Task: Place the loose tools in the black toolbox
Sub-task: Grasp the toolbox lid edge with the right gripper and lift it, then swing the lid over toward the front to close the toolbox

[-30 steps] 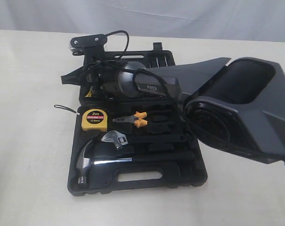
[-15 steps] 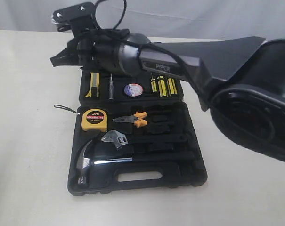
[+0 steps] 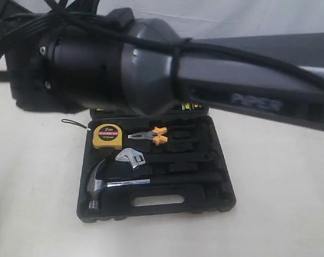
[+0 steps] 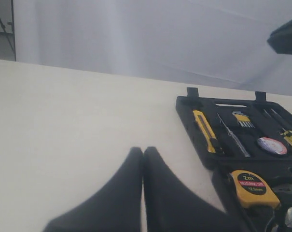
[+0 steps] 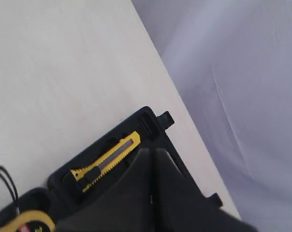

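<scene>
My left tool (image 4: 143, 151) and right tool (image 5: 152, 152) are both pressed together, empty. In the black toolbox (image 3: 226, 195) on the desk (image 3: 33, 203), the tape measure (image 3: 107, 135) and pliers (image 3: 149, 136) lie in the near half, the utility knife (image 4: 206, 131) and tape roll (image 4: 271, 145) in the far half.

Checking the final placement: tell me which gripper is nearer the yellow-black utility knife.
Right. The right gripper, shut, is raised well clear of the utility knife lying in the toolbox. The left gripper, also shut, is over bare table, off to the side of the toolbox.

Dark grey arm (image 3: 97, 69), bundled black cables (image 3: 76, 20)
</scene>
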